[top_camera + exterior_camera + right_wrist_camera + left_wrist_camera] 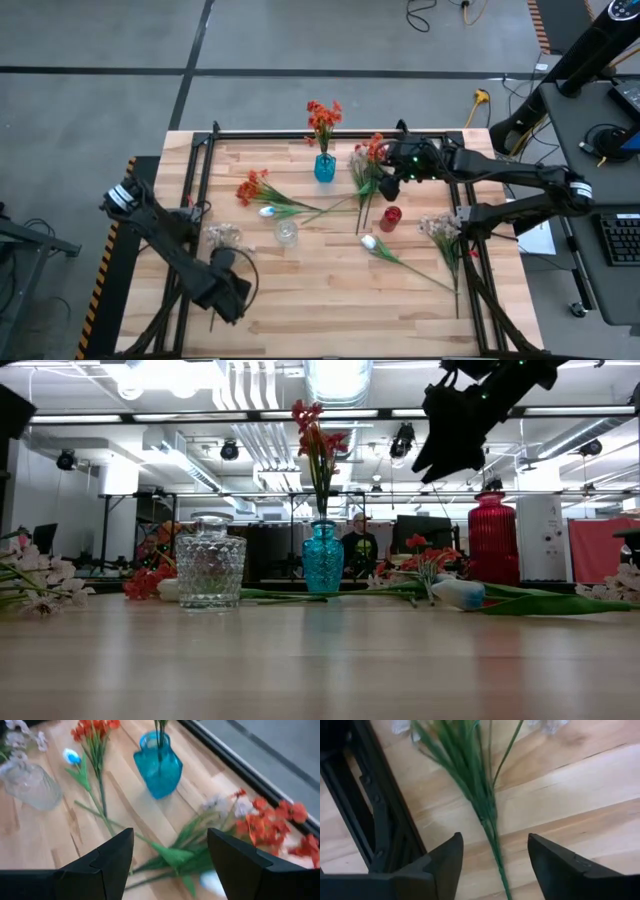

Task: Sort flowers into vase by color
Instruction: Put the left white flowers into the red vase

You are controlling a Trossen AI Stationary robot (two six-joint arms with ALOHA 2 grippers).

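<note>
Left gripper (492, 865) half open, low over a pale pink-white spray's (222, 237) green stem near table's (330, 310) left rail — not gripping. Right gripper (170, 865) open too, hovering above orange-red spray (372, 150) by blue vase (324, 167) — one orange-red stem already in it.

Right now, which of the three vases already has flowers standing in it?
The blue vase at the table's far edge, holding orange-red flowers. The clear glass vase and red vase hold none.
</note>
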